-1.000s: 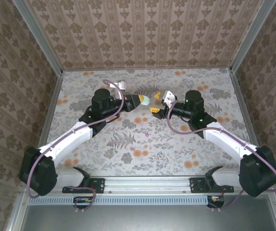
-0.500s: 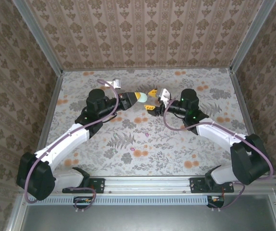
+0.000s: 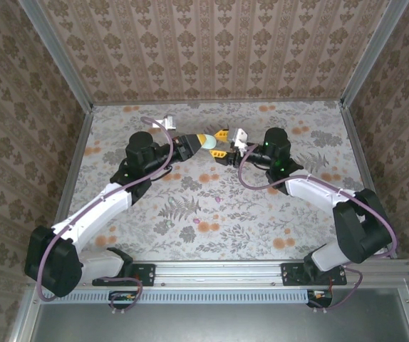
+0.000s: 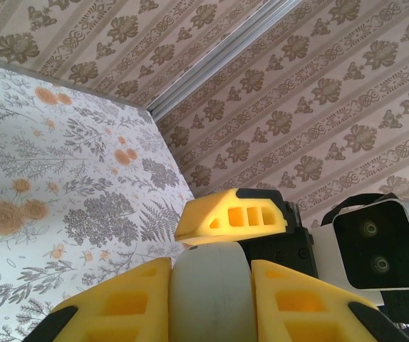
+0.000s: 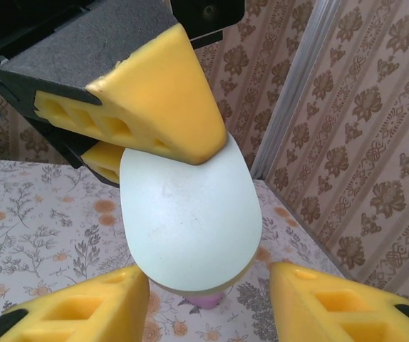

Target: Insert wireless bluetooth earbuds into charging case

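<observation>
My left gripper (image 3: 203, 140) is shut on a mint oval charging case (image 3: 211, 142) and holds it above the far middle of the table. The case (image 4: 208, 299) sits closed between my left fingers (image 4: 126, 303). My right gripper (image 3: 222, 142) faces it, open, with its jaws on either side of the case's free end (image 5: 190, 214). Its right finger (image 5: 340, 306) stands clear of the case. One right finger (image 4: 233, 214) lies just over the case's tip. A small pink piece (image 5: 206, 300) peeks out below the case; I cannot tell whether it is an earbud.
The floral table (image 3: 211, 206) is walled by patterned panels with metal corner posts (image 3: 354, 64). Both arms stretch from the near rail (image 3: 211, 274) toward the far middle. The right wrist camera (image 4: 382, 242) hangs close beside the case.
Both arms have moved farther back and closer together. The right gripper has come up to the case's end and its jaws have narrowed. The left grip is unchanged.
</observation>
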